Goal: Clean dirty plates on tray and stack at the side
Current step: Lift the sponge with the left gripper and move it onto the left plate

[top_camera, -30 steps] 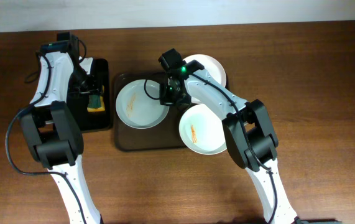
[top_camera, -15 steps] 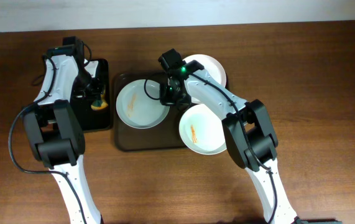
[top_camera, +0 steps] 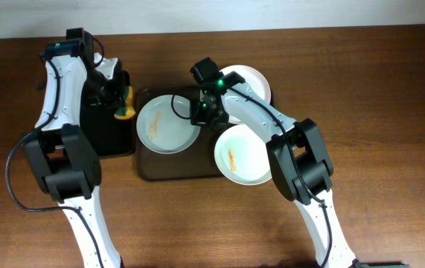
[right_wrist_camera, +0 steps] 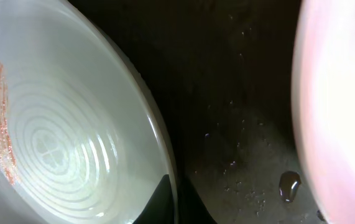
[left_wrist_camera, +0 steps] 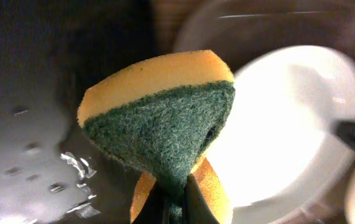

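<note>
Overhead first. The left gripper (top_camera: pixel 120 109) is clamped on a yellow-and-green sponge (top_camera: pixel 126 103), hanging over the seam between the small black tray (top_camera: pixel 112 143) and the big brown tray (top_camera: pixel 147 170). The left plate (top_camera: pixel 160 126) sits in the left half of the brown tray, just right of the sponge and a touch lower in frame, so that arm is clearly the nearer one for scrubbing. The right gripper (top_camera: pixel 197 113) is at that plate's upper-right rim. Two more plates are on the right, the top plate (top_camera: pixel 248 80) and the bottom plate (top_camera: pixel 243 155), which hangs over the tray's right edge. It's all on a brown wooden table (top_camera: pixel 391 112), with a pale strip of wall along the top.

Left wrist view: the sponge (left_wrist_camera: pixel 158 118) fills the middle, green scrub side facing the camera, pinched from below by the left gripper (left_wrist_camera: pixel 174 208). The left plate (left_wrist_camera: pixel 289 124) glows white to the right of it, and they're apart, not touching yet.

Right wrist view: the left plate (right_wrist_camera: pixel 65 124) takes up the left side, with an orange smear near its left edge. The right gripper (right_wrist_camera: pixel 178 202) looks closed on its rim at bottom centre, pinning it down I'd guess. The tray (right_wrist_camera: pixel 239 112) floor is dark and wet with droplets. A second plate (right_wrist_camera: pixel 345 93) shows at the right edge, can't tell which one.
</note>
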Controlling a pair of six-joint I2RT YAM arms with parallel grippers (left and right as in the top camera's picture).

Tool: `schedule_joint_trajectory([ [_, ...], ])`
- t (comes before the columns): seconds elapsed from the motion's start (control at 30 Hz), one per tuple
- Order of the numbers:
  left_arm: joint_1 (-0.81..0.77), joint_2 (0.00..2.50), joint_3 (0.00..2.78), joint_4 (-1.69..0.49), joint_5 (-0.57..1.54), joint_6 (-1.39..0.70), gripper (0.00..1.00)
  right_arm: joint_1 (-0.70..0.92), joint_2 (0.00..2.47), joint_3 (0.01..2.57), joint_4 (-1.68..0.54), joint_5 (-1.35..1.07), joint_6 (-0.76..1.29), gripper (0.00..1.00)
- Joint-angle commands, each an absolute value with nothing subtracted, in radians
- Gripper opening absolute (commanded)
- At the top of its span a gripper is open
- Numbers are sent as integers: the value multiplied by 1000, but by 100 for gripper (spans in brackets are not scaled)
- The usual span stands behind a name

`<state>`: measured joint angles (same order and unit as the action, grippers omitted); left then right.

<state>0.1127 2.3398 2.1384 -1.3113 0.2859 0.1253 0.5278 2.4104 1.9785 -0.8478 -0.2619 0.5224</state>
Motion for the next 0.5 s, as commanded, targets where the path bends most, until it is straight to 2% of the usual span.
schedule_joint_trajectory([
  [0.0,85,2294,2141,-1297,447,198,1,508,2438,1986,-842,-322,502,4],
  [0.27,-16,2296,2048,-1215,335,197,1,501,2438,1986,-841,-322,497,4],
  [0.47,-26,2296,1905,-1155,261,192,1,496,2438,1986,-841,-322,497,4],
])
